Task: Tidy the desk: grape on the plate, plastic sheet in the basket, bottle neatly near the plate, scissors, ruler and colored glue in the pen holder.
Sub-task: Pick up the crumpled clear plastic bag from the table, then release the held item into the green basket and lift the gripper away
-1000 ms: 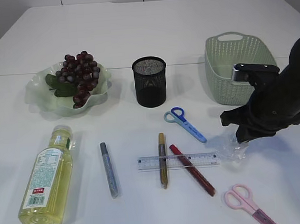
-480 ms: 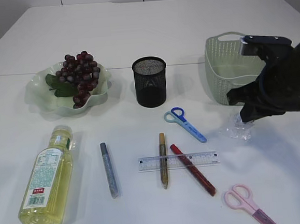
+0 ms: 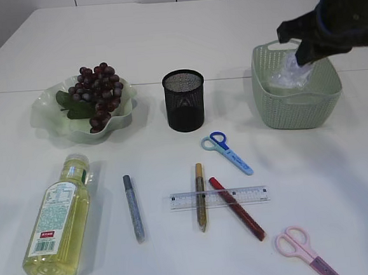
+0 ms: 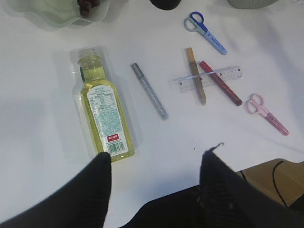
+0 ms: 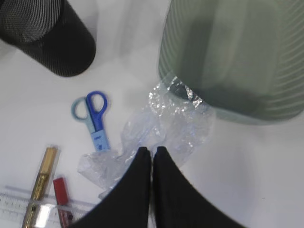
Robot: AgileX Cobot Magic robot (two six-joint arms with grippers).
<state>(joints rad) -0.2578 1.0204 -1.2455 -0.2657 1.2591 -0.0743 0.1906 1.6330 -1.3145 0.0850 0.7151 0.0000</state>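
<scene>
1. The crumpled clear plastic sheet hangs at the upper right of the exterior view, over the pale green woven basket, pinched in the right gripper, whose fingers are closed together on it.
2. The left gripper hangs over the white counter at the bottom of its wrist view, fingers spread apart and empty.
3. The purple grape bunch lies on the green wavy plate, upper left.
4. The yellow bottle lies on its side, lower left.
</scene>
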